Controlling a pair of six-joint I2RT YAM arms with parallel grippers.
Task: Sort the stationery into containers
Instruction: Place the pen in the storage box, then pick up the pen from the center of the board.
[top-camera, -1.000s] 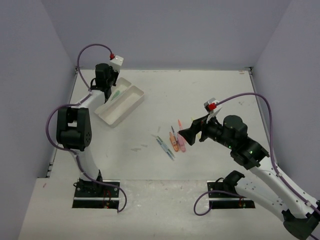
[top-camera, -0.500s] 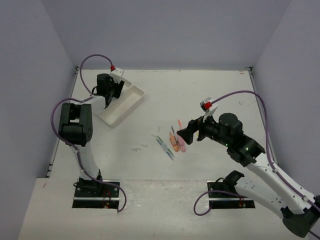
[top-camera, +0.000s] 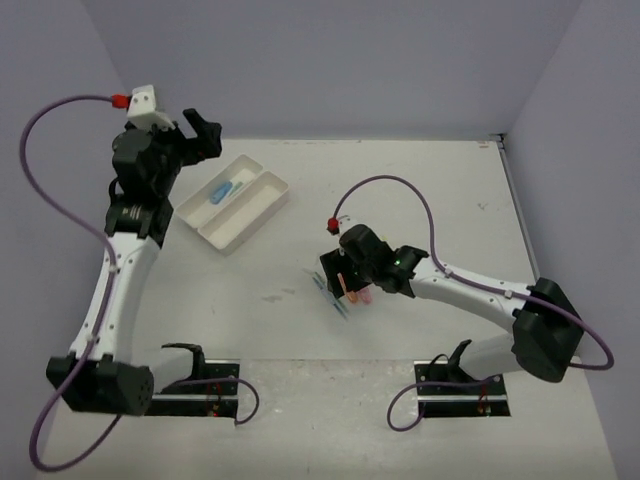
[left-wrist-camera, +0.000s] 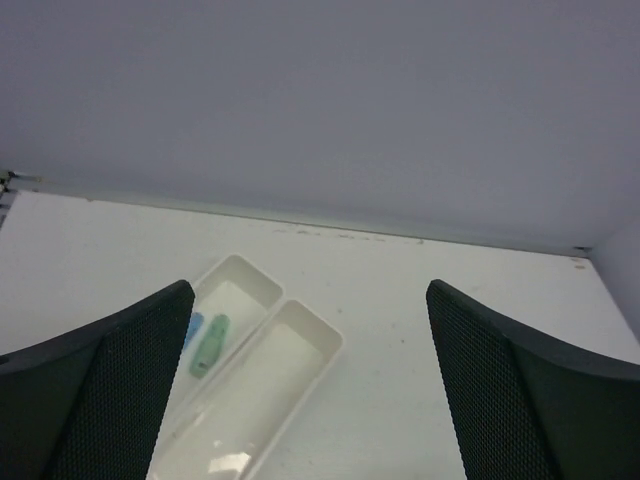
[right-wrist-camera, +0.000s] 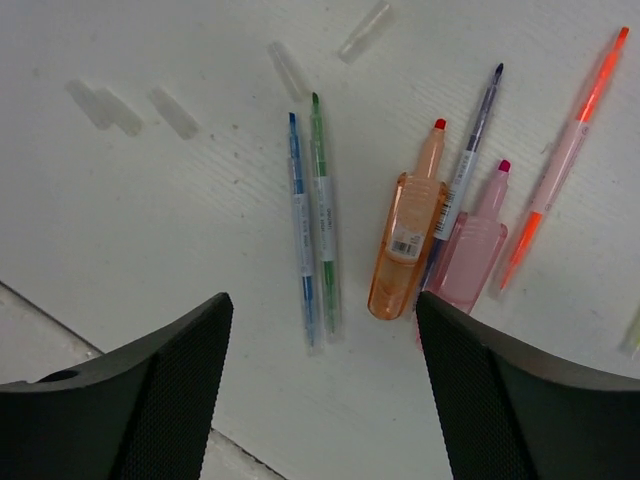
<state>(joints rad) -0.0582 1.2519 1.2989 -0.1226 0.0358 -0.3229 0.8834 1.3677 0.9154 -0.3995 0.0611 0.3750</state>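
1. A second ago my left gripper (left-wrist-camera: 308, 292) was low over the containers. It has since lifted up and back, clear of them. My right gripper (right-wrist-camera: 322, 300) has swung in from the right and now hangs over the loose stationery.
2. My left fingers (left-wrist-camera: 120, 380) are spread wide and hold nothing. My right fingers (right-wrist-camera: 150, 400) are also apart, above the pens and touching none.
3. There are two white trays side by side. The far tray (left-wrist-camera: 238, 285) holds two markers, a blue marker (left-wrist-camera: 192, 328) and a green marker (left-wrist-camera: 210, 345). The near tray (left-wrist-camera: 290, 370) has nothing in it.
4. Seven items are on the table under my right gripper:
   - two stubby markers, an orange marker (right-wrist-camera: 405, 235) and a pink marker (right-wrist-camera: 475, 245)
   - five thin pens, a blue pen (right-wrist-camera: 300, 230), a green pen (right-wrist-camera: 322, 215), a dark blue pen (right-wrist-camera: 465, 175), an orange pen (right-wrist-camera: 560, 165) and a yellow pen
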